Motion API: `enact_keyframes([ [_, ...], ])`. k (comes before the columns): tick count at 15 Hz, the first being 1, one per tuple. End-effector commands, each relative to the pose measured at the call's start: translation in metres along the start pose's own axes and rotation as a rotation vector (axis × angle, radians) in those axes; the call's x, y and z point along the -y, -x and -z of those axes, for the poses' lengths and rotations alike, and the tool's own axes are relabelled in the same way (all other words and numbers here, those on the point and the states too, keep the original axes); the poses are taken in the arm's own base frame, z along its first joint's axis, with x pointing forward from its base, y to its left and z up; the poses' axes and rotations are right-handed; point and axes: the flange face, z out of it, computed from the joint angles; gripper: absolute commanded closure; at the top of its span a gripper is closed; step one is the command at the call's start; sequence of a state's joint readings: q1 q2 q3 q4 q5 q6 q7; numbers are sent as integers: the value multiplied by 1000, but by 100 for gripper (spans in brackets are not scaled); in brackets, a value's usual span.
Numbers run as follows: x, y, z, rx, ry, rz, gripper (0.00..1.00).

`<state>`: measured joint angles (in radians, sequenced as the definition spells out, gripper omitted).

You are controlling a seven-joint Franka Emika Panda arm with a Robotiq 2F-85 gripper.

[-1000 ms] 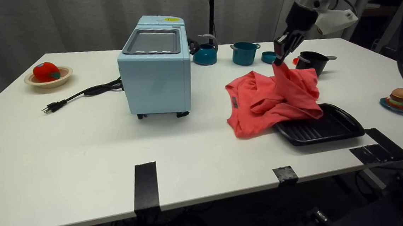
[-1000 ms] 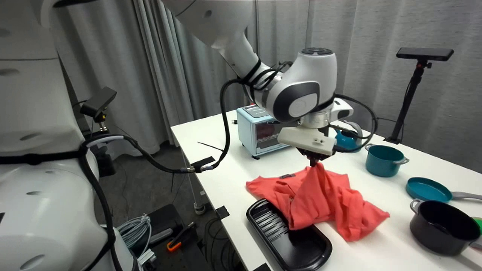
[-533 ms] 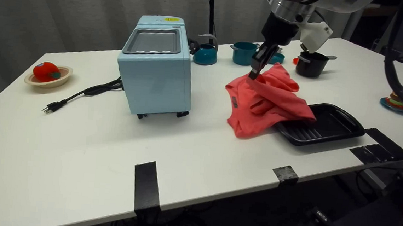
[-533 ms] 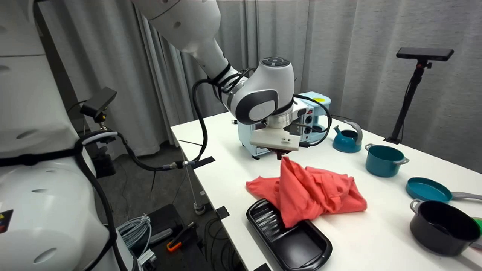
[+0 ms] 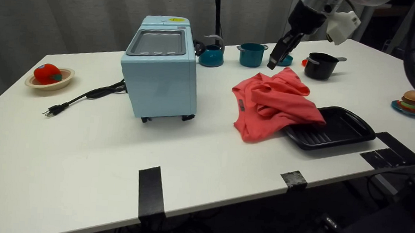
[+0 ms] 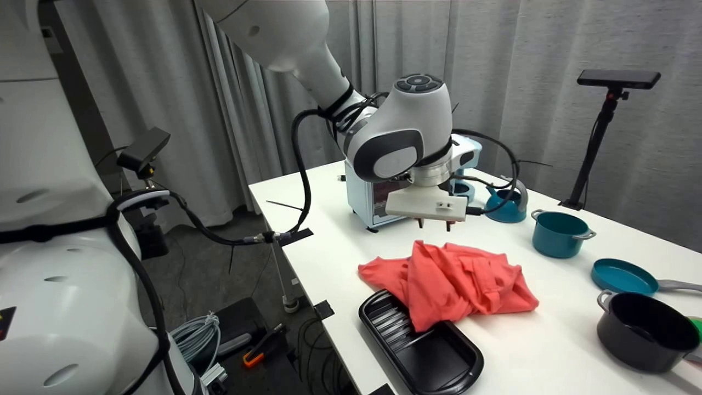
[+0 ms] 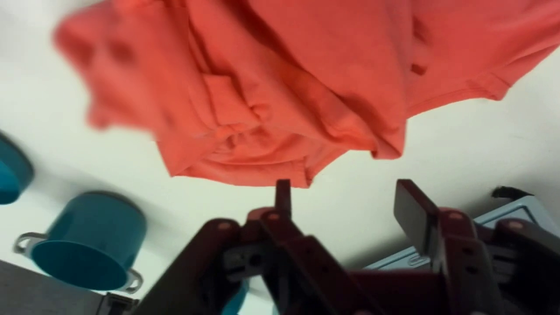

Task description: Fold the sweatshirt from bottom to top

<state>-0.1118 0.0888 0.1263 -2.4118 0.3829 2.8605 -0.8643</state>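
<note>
The coral-red sweatshirt (image 5: 283,103) lies bunched on the white table, one part folded loosely over the rest. A corner of it rests on the black ridged tray (image 5: 351,128). Its small dark label (image 5: 242,105) shows near the edge that faces the toaster oven. Above the cloth hangs my gripper (image 6: 435,224), its two fingertips parted and touching nothing. In the wrist view the sweatshirt (image 7: 306,74) fills the upper part. There my gripper (image 7: 343,186) has a wide gap with only table behind it.
A light-blue toaster oven (image 5: 160,85) stands beside the sweatshirt. Behind are a teal kettle (image 6: 504,207), a teal pot (image 6: 559,236), a teal pan (image 6: 624,276) and a black pot (image 6: 644,334). A toy burger (image 5: 414,101) and a bowl (image 5: 51,84) with a toy tomato sit farther out.
My gripper carried a raised fold of the sweatshirt toward the labelled edge and lowered it. It then opened, let go and rose away. The fold has settled on the cloth.
</note>
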Motion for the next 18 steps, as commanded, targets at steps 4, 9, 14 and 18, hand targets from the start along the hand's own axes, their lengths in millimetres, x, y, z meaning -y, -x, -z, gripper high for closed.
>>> enact_keyframes([
  [4,-109,44,-1,19,122,-160,0],
  [9,-158,79,-43,131,142,-209,0],
  [14,-157,78,-76,207,84,-178,0],
  [18,-135,70,-93,240,22,-158,0],
])
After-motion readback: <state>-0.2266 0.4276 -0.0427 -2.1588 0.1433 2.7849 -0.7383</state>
